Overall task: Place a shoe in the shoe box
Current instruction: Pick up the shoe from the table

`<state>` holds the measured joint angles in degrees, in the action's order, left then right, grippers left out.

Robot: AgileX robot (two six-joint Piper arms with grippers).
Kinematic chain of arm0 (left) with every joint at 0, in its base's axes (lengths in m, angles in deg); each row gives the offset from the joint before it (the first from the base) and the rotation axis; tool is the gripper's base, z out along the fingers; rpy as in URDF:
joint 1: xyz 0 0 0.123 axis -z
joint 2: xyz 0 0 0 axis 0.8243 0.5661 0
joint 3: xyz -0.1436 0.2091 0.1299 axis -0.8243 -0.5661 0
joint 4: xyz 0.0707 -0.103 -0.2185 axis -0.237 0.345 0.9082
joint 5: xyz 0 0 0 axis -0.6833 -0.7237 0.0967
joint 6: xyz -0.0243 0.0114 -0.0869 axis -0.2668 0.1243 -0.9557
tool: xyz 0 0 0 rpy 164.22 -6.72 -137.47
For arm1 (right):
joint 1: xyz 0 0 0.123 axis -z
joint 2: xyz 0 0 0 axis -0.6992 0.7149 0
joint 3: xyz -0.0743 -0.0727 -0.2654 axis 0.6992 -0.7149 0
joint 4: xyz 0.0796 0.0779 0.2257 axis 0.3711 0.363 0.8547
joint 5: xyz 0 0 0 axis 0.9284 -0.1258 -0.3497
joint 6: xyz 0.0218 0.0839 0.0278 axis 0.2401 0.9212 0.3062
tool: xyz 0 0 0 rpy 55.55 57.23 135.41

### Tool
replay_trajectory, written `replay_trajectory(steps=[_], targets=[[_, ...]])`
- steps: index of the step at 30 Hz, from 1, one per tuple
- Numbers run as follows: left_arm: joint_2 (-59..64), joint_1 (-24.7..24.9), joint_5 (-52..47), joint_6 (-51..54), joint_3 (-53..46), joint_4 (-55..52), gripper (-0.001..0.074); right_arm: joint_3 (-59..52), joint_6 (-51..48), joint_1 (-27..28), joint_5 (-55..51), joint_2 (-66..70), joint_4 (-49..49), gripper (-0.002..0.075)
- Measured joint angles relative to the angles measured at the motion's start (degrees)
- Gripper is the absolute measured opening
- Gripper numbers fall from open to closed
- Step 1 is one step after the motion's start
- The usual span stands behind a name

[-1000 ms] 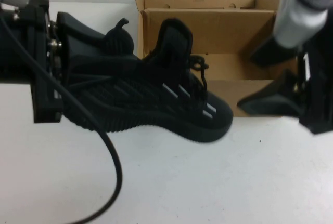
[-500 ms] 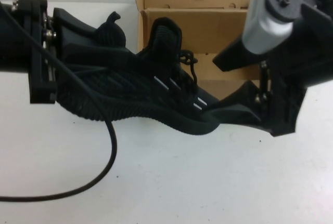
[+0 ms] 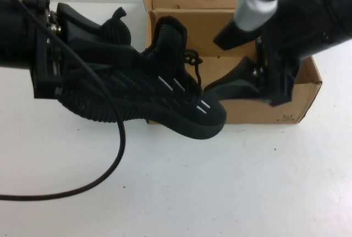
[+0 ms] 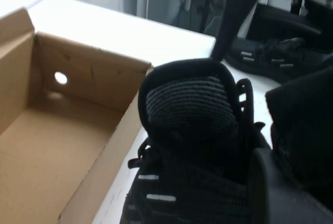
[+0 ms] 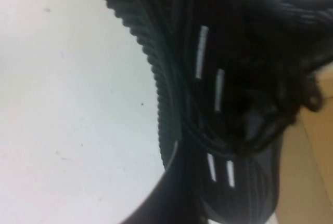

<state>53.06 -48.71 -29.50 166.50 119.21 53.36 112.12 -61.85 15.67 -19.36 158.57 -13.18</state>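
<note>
1. Left gripper [image 3: 91,55] comes in from the left side of the high view, clamped on the heel end of the shoe [image 3: 154,91] and holding it up off the table [image 3: 176,193].
2. Right gripper [image 3: 223,64] reaches in from the upper right with its fingers spread apart. The upper finger [image 3: 234,33] hangs over the open shoe box [image 3: 220,28], and the lower finger [image 3: 231,86] lies at the toe of the shoe.
3. From the high view, the shoe lies tilted, heel to the left and toe pointing right and down. Its toe overlaps the front wall of the shoe box, and its tongue stands up in front of the box's left end.
4. Short white dashes run along the side of the shoe, and the ridged sole faces the camera side of the table.
5. The shoe box sits at the far side of the table with its flaps up and its brown inside showing.
6. In the left wrist view, the shoe's [image 4: 192,146] tongue rises close to the camera, beside the shoe box [image 4: 47,156], which has a small round hole [image 4: 61,78] in its end wall.
7. In the right wrist view, the shoe [image 5: 229,73] fills most of the picture, its ridged sole edge against the white table [image 5: 67,120]. One finger of the right gripper appears to touch the toe.
8. A black cable [image 3: 113,171] curves over the table on the left.
</note>
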Motion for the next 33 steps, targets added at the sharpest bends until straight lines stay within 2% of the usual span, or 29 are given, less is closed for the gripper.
replay_trajectory(steps=[7,11,23,33], targets=[[0.0,0.0,0.0,-0.9,0.0,-0.2,0.0065,2.9,-7.9,8.8,-4.8,3.5,14.2,0.0552],[0.0,0.0,0.0,-1.3,0.0,0.0,0.0065,3.3,-9.3,12.2,-4.8,6.6,17.0,0.0543],[0.0,4.0,-0.3,-2.2,0.0,0.2,0.0064,3.4,-10.2,12.7,-4.7,10.2,22.9,0.0538],[0.0,4.0,-0.4,-3.4,2.0,0.2,0.0064,3.4,-2.8,12.7,-4.7,10.2,14.8,0.0541]])
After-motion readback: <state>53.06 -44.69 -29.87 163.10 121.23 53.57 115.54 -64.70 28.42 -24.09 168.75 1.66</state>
